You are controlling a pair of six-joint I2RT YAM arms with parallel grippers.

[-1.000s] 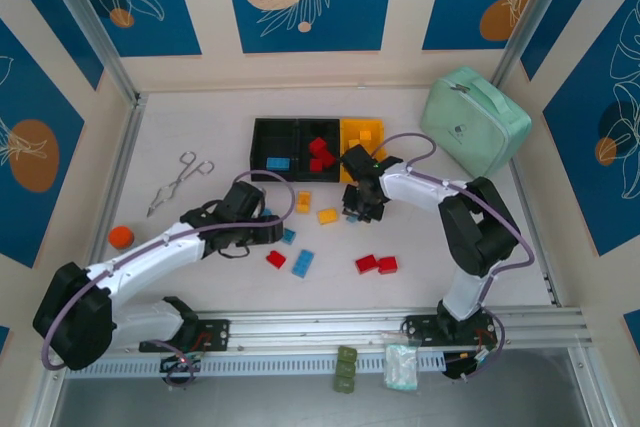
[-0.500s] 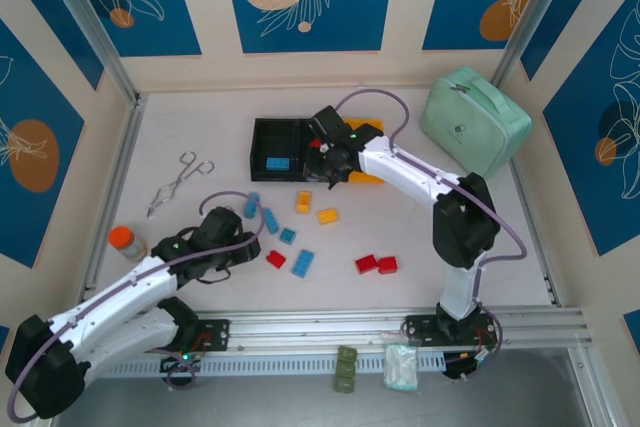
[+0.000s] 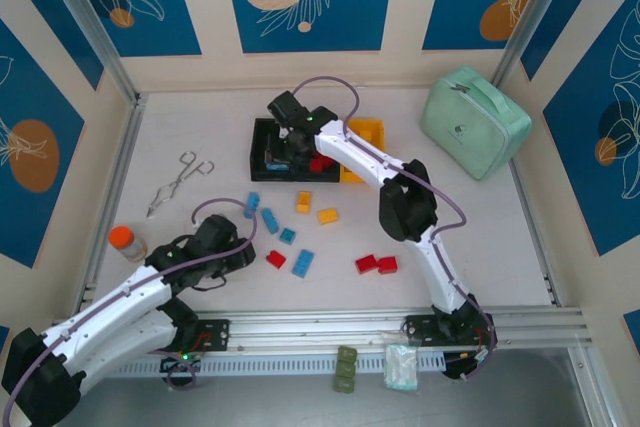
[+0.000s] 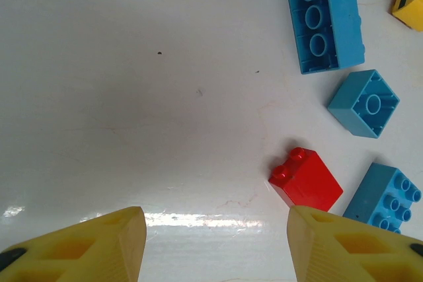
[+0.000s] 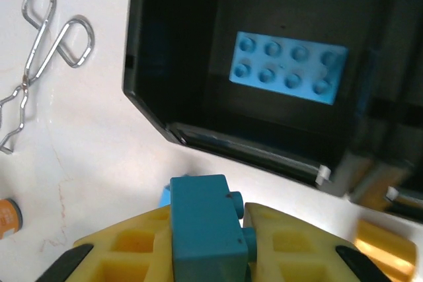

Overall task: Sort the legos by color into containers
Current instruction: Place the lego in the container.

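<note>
Yellow plastic fingers (image 5: 291, 246) of right gripper (image 5: 208, 246): clenched on one light blue lego (image 5: 201, 219), gripped by its two sides. Directly ahead of the held piece: near rim of the leftmost black container (image 5: 142, 64). Inside that container: one flat blue lego (image 5: 287, 67), studs up, on the floor. Left of the container, on the white table (image 5: 79, 163): metal forceps (image 5: 46, 51).

Left gripper (image 4: 215, 242): released, jaws apart, nothing between them, low over bare table. Ahead and to its right: red lego (image 4: 305, 178), nearest the right fingertip, not touching it. Beyond that: three loose blue legos (image 4: 324, 18).

Top view: right gripper (image 3: 283, 142) over the left end of the container row (image 3: 258, 152); red pieces (image 3: 320, 152) in the middle bin; yellow bin (image 3: 365, 132) at the right end; left gripper (image 3: 235, 247) well apart from the row
</note>
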